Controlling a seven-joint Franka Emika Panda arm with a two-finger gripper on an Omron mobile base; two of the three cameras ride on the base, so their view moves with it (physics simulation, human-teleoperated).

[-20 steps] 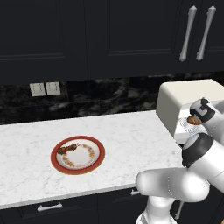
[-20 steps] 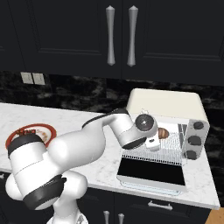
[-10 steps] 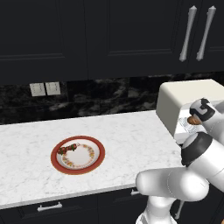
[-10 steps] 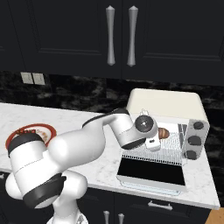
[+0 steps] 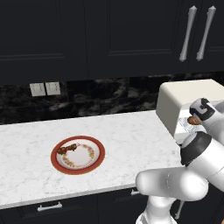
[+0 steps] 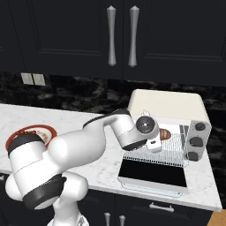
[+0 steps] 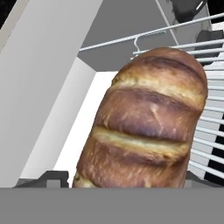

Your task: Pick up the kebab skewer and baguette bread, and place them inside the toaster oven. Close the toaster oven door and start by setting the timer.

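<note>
The tool (image 6: 157, 142), seemingly open, has the golden-brown scored baguette (image 7: 148, 127) between its tips inside the cream-white toaster oven (image 6: 176, 106).

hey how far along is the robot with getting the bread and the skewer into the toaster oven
Done: the toaster oven stands with its door folded down. In hand: the gripper has the bread at the oven mouth over the wire rack; whether it has let go is unclear. Left: the skewer lies on the plate, then shutting the door and setting the timer.
</note>
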